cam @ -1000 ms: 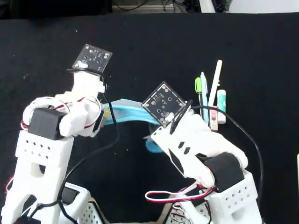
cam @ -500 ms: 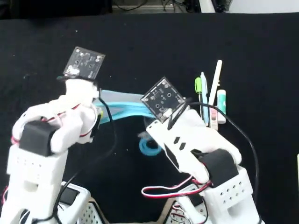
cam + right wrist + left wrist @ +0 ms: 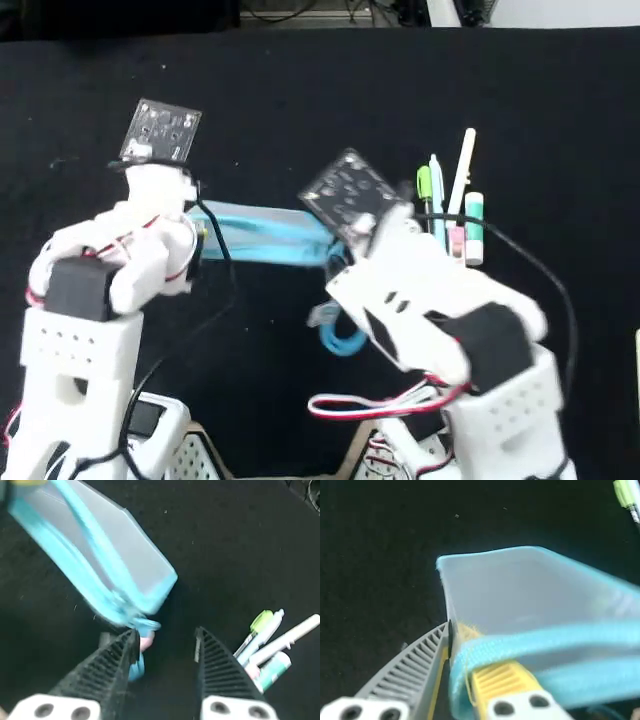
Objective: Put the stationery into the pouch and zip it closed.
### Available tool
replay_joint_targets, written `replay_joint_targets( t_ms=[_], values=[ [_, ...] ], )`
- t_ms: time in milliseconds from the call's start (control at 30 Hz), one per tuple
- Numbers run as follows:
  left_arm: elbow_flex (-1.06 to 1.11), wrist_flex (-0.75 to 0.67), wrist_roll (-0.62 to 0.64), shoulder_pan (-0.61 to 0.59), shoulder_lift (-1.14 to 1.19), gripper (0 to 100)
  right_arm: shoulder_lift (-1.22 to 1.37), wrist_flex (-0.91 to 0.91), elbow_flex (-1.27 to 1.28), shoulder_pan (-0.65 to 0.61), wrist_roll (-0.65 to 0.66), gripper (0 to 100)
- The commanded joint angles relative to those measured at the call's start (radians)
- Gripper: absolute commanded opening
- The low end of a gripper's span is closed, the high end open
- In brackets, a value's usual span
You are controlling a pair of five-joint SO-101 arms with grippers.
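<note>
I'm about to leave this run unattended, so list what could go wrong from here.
1. The left end effector pinches only one end edge of the pouch; a tug at the other end may pull it free.
2. The right end effector is open beside the pouch's zip end, gripping nothing; it could catch the cyan loop instead of the zip.
3. The stationery lies outside on the table; zipping now would leave it out.

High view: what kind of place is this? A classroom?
Probably a robot lab or workshop, not a classroom: the left arm and right arm stand at a black table, with cables behind it.
</note>
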Motion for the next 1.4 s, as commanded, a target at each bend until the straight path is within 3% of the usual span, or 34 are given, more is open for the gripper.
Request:
replay_joint_targets(
  t_ms=[0, 233, 400, 700, 967, 1367],
  values=[
    [0.05, -0.114, -0.021, -0.05, 0.034, 3, 0.047, 0.089, -0.183, 0.031, -0.012, 13.9],
    [0.107, -0.149, 0.072, -0.122, 0.035, 3, 0.229, -0.084, -0.07, 0.367, -0.021, 12.7],
    [0.17, -0.186, 0.133, -0.133, 0.035, 3, 0.473, -0.235, -0.015, 0.531, -0.204, 12.7],
    [0.34, -0.336, 0.155, -0.13, 0.035, 3, 0.803, -0.425, -0.081, 0.549, -0.213, 12.7],
    [0.418, -0.423, 0.245, -0.13, 0.035, 3, 1.043, -0.422, -0.312, 0.578, -0.215, 12.7],
    [0.444, -0.433, 0.239, -0.059, 0.035, 3, 1.371, -0.374, -0.616, 0.721, -0.215, 13.1]
  ],
)
